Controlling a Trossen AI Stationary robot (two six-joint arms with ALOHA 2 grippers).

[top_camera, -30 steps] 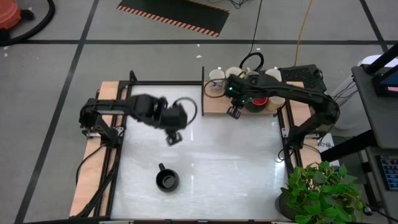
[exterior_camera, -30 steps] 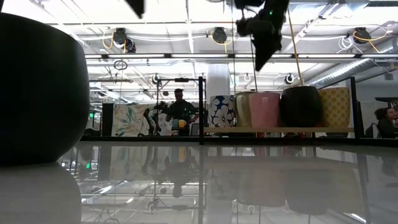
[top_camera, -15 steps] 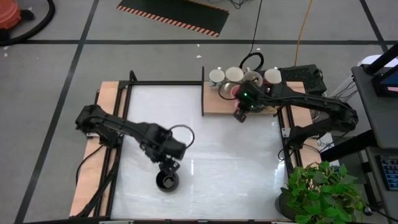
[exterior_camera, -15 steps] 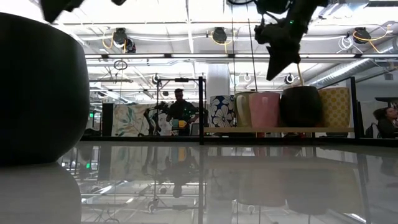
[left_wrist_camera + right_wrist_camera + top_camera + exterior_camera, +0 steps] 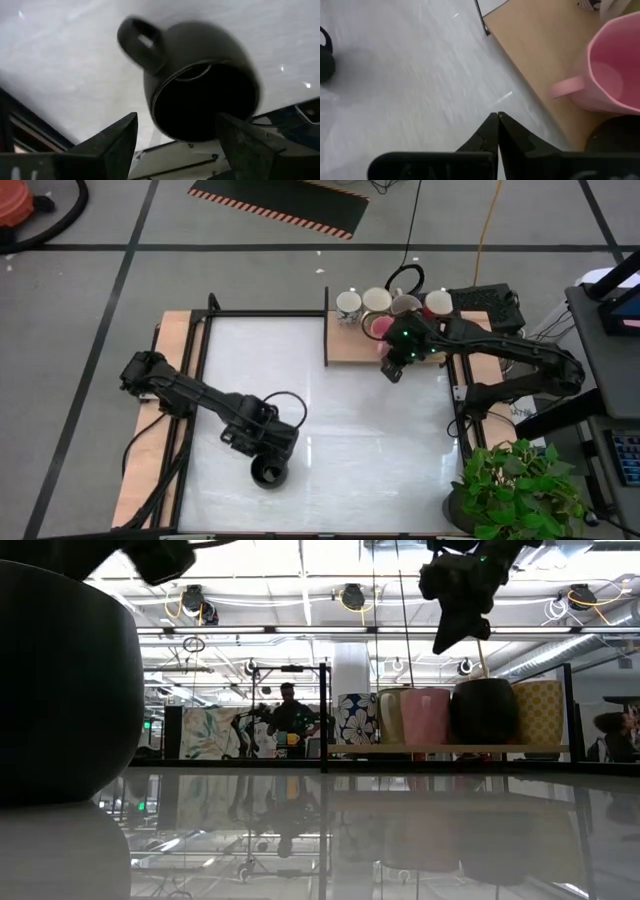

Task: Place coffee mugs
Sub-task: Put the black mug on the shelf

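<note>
A black coffee mug (image 5: 268, 472) stands upright on the white table near its front edge, handle pointing to the far side. My left gripper (image 5: 269, 448) hangs open just over it, pointing down. In the left wrist view its two fingers (image 5: 116, 145) stand either side of the mug's mouth (image 5: 200, 100) without touching. Other coffee mugs stand in a group on a wooden board (image 5: 345, 348) at the far right, among them a pink mug (image 5: 612, 70) and a white mug with blue marks (image 5: 348, 303). My right gripper (image 5: 392, 370) hovers shut at the board's near edge, beside the pink mug.
A black post-and-rail frame (image 5: 326, 325) borders the board and the table. In the low view the board's mugs stand in a row (image 5: 460, 715) beneath my right gripper (image 5: 450, 635). A potted plant (image 5: 520, 485) stands off the near right corner. Bare white tabletop (image 5: 350, 430) lies between the arms.
My left gripper has swung from mid-table toward the near edge and down, rolling as it went, and now hangs over the black mug. My right gripper has drifted a little toward the table's right edge along the board. The black mug has stayed put.
</note>
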